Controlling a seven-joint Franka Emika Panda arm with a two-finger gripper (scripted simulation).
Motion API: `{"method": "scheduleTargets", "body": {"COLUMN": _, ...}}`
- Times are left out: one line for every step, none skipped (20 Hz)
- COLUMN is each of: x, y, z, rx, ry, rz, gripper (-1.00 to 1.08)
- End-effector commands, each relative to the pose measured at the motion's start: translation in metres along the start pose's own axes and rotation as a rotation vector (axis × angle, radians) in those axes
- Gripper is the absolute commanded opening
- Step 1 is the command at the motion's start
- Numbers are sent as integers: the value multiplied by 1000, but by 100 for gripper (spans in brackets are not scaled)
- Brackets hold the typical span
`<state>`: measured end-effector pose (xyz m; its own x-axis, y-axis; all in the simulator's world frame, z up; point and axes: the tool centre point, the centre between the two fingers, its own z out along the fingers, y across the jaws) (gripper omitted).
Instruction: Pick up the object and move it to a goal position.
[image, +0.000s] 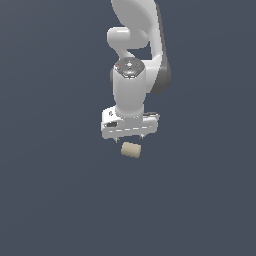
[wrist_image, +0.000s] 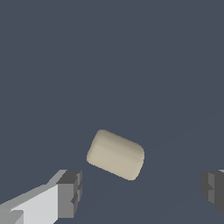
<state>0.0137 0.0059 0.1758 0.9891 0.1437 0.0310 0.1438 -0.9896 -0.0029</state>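
The object (image: 131, 149) is a small beige stubby cylinder lying on its side on the dark grey floor. In the exterior view it lies just in front of and below my white gripper (image: 129, 136), whose short dark fingertips point down toward it. The wrist view shows the object (wrist_image: 116, 154) tilted, resting ahead of the line between my two fingers (wrist_image: 70, 194). My gripper (wrist_image: 142, 190) is open wide, with nothing between the fingers and a gap much wider than the object.
The white arm (image: 135, 60) rises behind the gripper toward the top of the exterior view. Around the object there is only plain dark grey floor (image: 60, 190).
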Motion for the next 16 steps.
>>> {"method": "scheduleTargets", "body": {"x": -1, "y": 0, "z": 4, "rx": -2, "ry": -2, "rz": -44, "gripper": 100}}
{"method": "scheduleTargets", "body": {"x": -2, "y": 0, "z": 5, "rx": -2, "ry": -3, "rz": -64, "gripper": 100}}
{"method": "scheduleTargets", "body": {"x": -2, "y": 0, "z": 7, "rx": -3, "ry": -5, "rz": -86, "gripper": 100}}
{"method": "scheduleTargets", "body": {"x": -3, "y": 0, "z": 9, "rx": -4, "ry": -6, "rz": -110, "gripper": 100}}
{"method": "scheduleTargets", "body": {"x": -3, "y": 0, "z": 11, "rx": -5, "ry": -7, "rz": -135, "gripper": 100}}
{"method": "scheduleTargets", "body": {"x": -4, "y": 0, "z": 13, "rx": -5, "ry": -8, "rz": -161, "gripper": 100}}
{"method": "scheduleTargets", "body": {"x": -4, "y": 0, "z": 16, "rx": -6, "ry": -10, "rz": -189, "gripper": 100}}
{"method": "scheduleTargets", "body": {"x": -5, "y": 0, "z": 18, "rx": -6, "ry": -11, "rz": -218, "gripper": 100}}
{"method": "scheduleTargets", "body": {"x": -6, "y": -1, "z": 20, "rx": -7, "ry": -13, "rz": -247, "gripper": 100}}
{"method": "scheduleTargets", "body": {"x": -7, "y": -1, "z": 23, "rx": -7, "ry": -14, "rz": -277, "gripper": 100}}
{"method": "scheduleTargets", "body": {"x": -7, "y": -1, "z": 25, "rx": -7, "ry": -15, "rz": -306, "gripper": 100}}
{"method": "scheduleTargets", "body": {"x": -8, "y": -1, "z": 27, "rx": -8, "ry": -17, "rz": -336, "gripper": 100}}
{"method": "scheduleTargets", "body": {"x": -9, "y": -1, "z": 29, "rx": -8, "ry": -18, "rz": -365, "gripper": 100}}
{"method": "scheduleTargets", "body": {"x": -9, "y": -2, "z": 32, "rx": -8, "ry": -19, "rz": -395, "gripper": 100}}
{"method": "scheduleTargets", "body": {"x": -10, "y": -2, "z": 34, "rx": -8, "ry": -20, "rz": -424, "gripper": 100}}
{"method": "scheduleTargets", "body": {"x": -11, "y": -2, "z": 36, "rx": -7, "ry": -22, "rz": -454, "gripper": 100}}
